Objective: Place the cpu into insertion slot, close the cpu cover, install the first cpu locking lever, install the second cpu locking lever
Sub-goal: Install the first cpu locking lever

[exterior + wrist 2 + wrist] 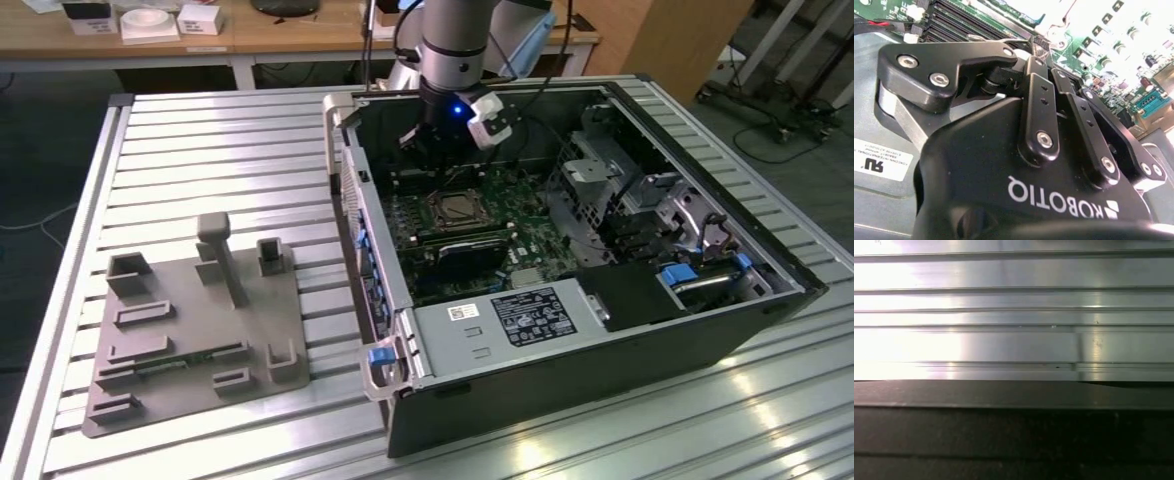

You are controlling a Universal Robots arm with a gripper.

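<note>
The insertion slot point(462, 208), a square dark socket with a silver metal rim, is sitting on the green circuit board point(514, 215) inside the black, open-topped computer case point(601, 350). The case is lying on the ribbed aluminium counter point(214, 150). Whether the cpu is lying in the socket I cannot tell. Just near of the socket, long black memory slots point(454, 238) are running across the board. A silver power supply box point(514, 318) is filling the case's near end, and a metal drive cage point(627, 190) is occupying the exterior view's right.

The black end effector point(427, 155) is hanging inside the case just beyond the socket's far edge, close to the wall on the exterior view's left. It is clenched. The case's raised walls are hemming the board on every side, leaving the way in from above. On the exterior view's left, well apart from the case, a grey fixture plate point(200, 330) with upright blocks is resting on the counter.
</note>
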